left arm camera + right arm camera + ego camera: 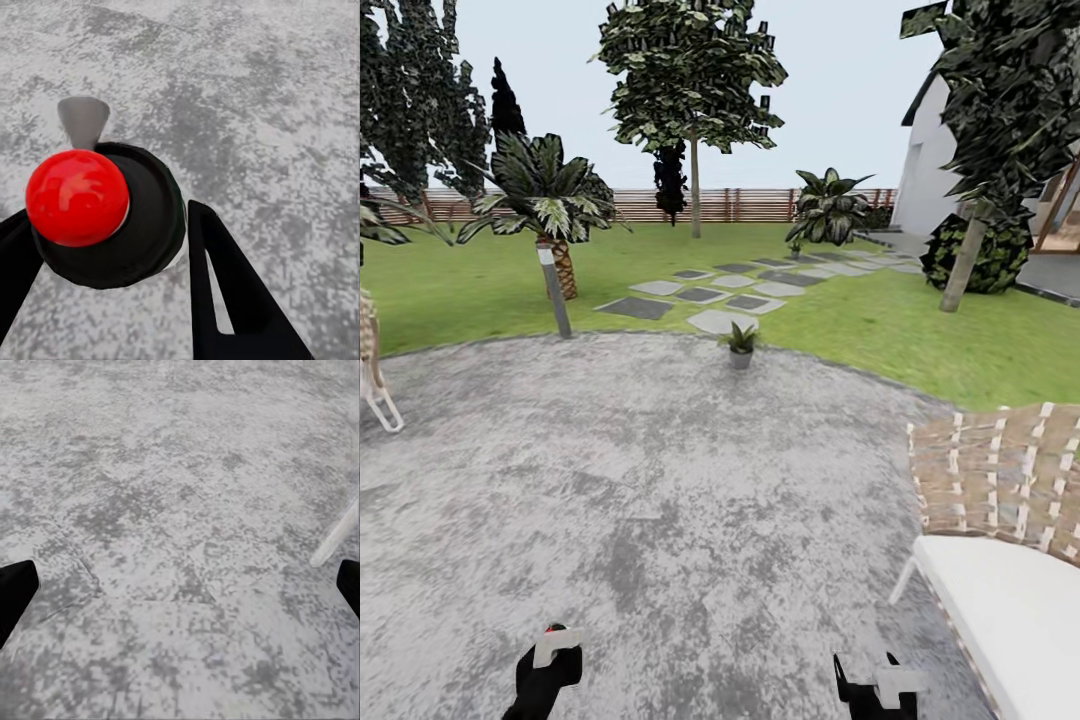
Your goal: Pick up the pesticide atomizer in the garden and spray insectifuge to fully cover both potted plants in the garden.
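While the atomizer (105, 217) is gripped between the left gripper (112, 247) fingers and the right gripper (180, 585) is spread empty, the plant (741, 345) ahead should be approached squarely, nozzle kept forward.

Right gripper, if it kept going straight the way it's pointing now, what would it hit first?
Probably the grey paved patio; nothing lies between the open right gripper and that paving, though depth is unclear.

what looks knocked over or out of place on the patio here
Nothing stands out. The potted plant stands upright at the patio edge, a second one upright on the lawn. The left gripper holds the pesticide atomizer; the right gripper is open.
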